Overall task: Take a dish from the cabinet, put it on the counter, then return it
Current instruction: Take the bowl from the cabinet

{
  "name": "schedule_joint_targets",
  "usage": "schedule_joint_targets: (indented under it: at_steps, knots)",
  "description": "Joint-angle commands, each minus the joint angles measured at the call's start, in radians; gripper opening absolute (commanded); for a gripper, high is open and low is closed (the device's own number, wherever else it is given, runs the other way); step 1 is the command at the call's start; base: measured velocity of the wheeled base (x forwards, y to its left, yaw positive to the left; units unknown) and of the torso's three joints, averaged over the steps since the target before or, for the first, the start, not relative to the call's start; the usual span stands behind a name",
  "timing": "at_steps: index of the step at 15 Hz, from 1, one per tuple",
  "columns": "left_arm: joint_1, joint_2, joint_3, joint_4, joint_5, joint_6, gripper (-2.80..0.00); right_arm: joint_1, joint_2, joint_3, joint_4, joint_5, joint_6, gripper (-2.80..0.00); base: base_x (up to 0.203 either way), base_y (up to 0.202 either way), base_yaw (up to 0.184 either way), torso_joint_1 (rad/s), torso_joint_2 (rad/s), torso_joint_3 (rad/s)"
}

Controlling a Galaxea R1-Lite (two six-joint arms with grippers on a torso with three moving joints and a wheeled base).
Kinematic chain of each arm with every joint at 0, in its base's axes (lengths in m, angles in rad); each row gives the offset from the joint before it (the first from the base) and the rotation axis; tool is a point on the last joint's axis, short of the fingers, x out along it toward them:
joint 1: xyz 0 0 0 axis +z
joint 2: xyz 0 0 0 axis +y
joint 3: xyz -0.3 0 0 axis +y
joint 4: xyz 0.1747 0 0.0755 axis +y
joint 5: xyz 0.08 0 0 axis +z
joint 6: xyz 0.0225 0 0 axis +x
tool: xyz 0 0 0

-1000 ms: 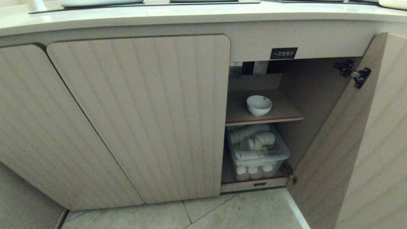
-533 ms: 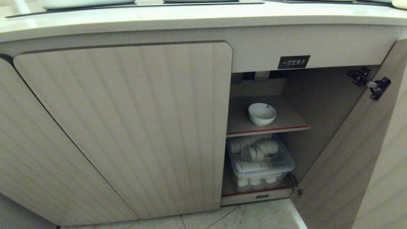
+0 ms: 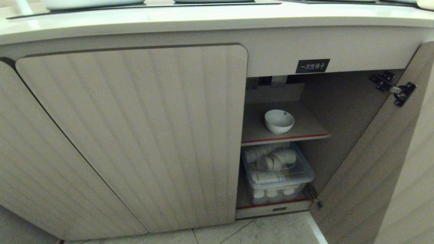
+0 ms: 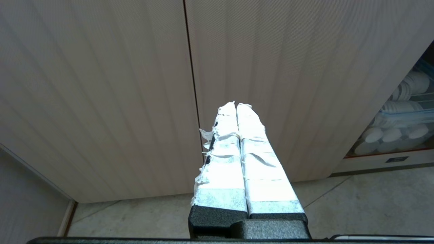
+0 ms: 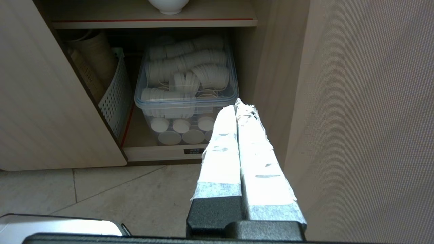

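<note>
The dish (image 3: 279, 121), a small white bowl, sits upright on the cabinet's red-edged upper shelf (image 3: 291, 137); its foot (image 5: 168, 6) also shows in the right wrist view. The cabinet (image 3: 135, 128) has its right door (image 3: 366, 169) swung open. The counter (image 3: 203, 18) runs along the top. Neither arm shows in the head view. My right gripper (image 5: 236, 103) is shut and empty, low before the open compartment, well below the dish. My left gripper (image 4: 236, 105) is shut and empty, facing the closed ribbed doors (image 4: 135, 84).
A clear plastic bin (image 3: 278, 169) of stacked paper cups (image 5: 186, 67) fills the lower shelf, with a white slotted basket (image 5: 115, 98) beside it. Black cooktop panels (image 3: 142, 6) and a white pot (image 3: 88, 3) are on the counter. Tiled floor (image 5: 118, 193) lies below.
The whole head view shifted between one second ago and half a second ago, so the cabinet opening sits lower and further right in view; since then nothing has moved. The dish stays on its shelf.
</note>
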Motion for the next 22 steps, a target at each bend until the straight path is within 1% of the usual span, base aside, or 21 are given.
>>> schedule_joint_targets:
  at_steps: [1, 22]
  knots:
    - [0.0, 0.0, 0.0, -0.001, 0.0, 0.0, -2.8, 0.0, 0.001, 0.0, 0.0, 0.001, -0.001, -2.8, 0.0, 0.0, 0.0, 0.0, 0.0, 0.0]
    - [0.0, 0.0, 0.0, 0.0, 0.0, 0.0, -2.8, 0.0, 0.001, -0.001, 0.004, -0.001, -0.003, -2.8, 0.0, 0.0, 0.003, 0.0, 0.0, 0.0]
